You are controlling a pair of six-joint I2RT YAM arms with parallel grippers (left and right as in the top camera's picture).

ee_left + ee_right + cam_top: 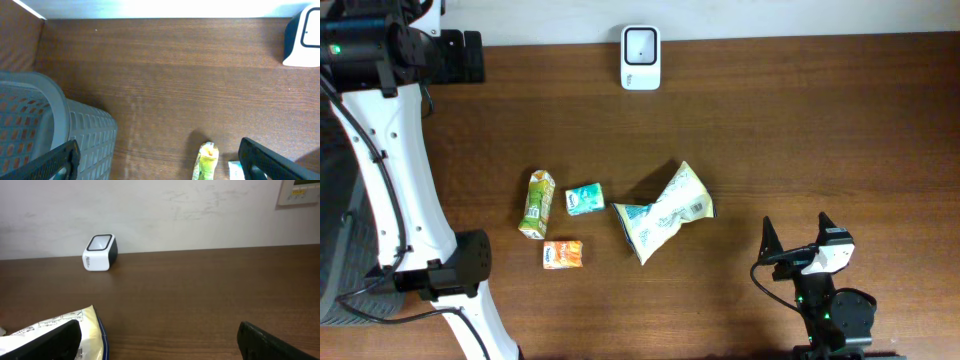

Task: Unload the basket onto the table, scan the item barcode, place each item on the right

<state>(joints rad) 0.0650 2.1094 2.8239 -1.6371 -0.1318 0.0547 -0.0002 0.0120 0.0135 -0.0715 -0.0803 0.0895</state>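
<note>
Two grippers: I saw both with their fingers spread wide and nothing between them.
Right gripper [796, 228]: it sat at the near right of the table [820, 120], well apart from the packs. Its own camera looked across the wood, with one end of the snack bag low on the left.
Orange carton [562, 254]: this was the nearest of the four packs, lying flat just in front of the green carton's near end.
Snack bag [665, 212]: it lay crumpled mid-table, pale yellow with a blue edge, to the right of the cartons. I saw a small printed patch near its right end but could not tell whether that was the barcode.
Green carton [537, 204]: it lay on its side, leftmost of the packs, with its length running near to far.
Teal carton [585, 198]: it lay between the green carton and the snack bag, just beside the bag.
Left gripper [159, 147]: it hung over the far left of the table, with the green carton's end low in its view.
Basket [75, 125]: it was grey with slotted sides and stood to the left of that gripper.
Scanner [640, 58]: this white and black unit stood at the far edge, well apart from every pack.
Wall [150, 210]: it was pale and ran right behind the scanner.
</note>
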